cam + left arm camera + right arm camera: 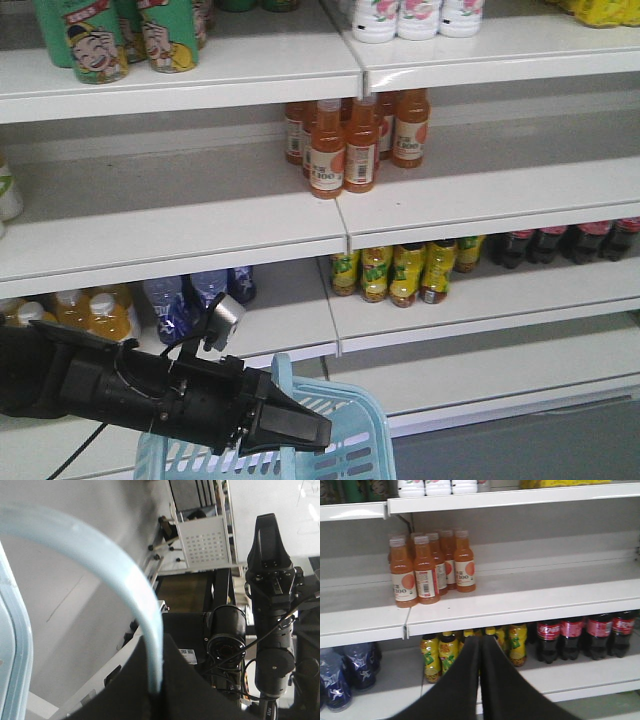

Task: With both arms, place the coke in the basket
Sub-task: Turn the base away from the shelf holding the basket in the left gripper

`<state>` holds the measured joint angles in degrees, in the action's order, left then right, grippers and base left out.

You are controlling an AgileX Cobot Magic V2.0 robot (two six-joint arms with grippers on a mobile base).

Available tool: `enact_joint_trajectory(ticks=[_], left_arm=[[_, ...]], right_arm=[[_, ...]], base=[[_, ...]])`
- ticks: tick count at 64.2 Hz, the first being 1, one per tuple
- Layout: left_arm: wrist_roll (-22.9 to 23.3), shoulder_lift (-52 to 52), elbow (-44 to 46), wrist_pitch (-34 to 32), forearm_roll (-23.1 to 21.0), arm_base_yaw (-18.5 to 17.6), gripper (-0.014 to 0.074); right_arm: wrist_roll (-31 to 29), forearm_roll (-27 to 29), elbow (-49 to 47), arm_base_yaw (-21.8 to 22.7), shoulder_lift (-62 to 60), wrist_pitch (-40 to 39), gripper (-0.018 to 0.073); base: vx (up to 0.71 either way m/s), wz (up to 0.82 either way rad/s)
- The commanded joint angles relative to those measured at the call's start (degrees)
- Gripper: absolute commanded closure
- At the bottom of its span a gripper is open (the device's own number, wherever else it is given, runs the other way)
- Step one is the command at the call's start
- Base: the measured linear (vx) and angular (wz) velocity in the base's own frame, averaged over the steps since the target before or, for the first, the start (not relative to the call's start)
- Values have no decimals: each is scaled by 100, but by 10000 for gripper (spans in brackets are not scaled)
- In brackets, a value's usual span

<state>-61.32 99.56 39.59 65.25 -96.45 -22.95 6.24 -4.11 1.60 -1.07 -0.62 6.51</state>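
The light blue basket [352, 442] hangs at the bottom of the front view, below the shelves. My left gripper [305, 428] is shut on the basket's hinged handle [283, 372]. In the left wrist view the pale blue handle [125, 575] runs down into the closed left gripper [159, 692], and the basket's rim [20, 645] shows at the left. My right gripper [479, 641] is shut and empty, pointing at the shelves. It also shows in the left wrist view [266, 520]. No red coke can is in view.
White shop shelves [420, 215] face me. They hold orange bottles [345, 150], yellow-green bottles [400, 270], dark cola bottles with red labels [565, 243], blue bottles [185, 300] and green cans [120, 35]. The cola bottles also show in the right wrist view [585, 635].
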Motion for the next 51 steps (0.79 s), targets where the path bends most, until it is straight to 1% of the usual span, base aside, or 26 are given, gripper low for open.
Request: enact_joint_trajectory(ticks=[1,51], left_arm=[[-14,-292,76,570,-582,-23,603],[-14,-292,76,570,-582,-23,603]], right_arm=[[-33,-26,46,31,-72,-413,569],[-33,-26,46,31,-72,-419,569]], base=[[-8,-44],[-10,-46]])
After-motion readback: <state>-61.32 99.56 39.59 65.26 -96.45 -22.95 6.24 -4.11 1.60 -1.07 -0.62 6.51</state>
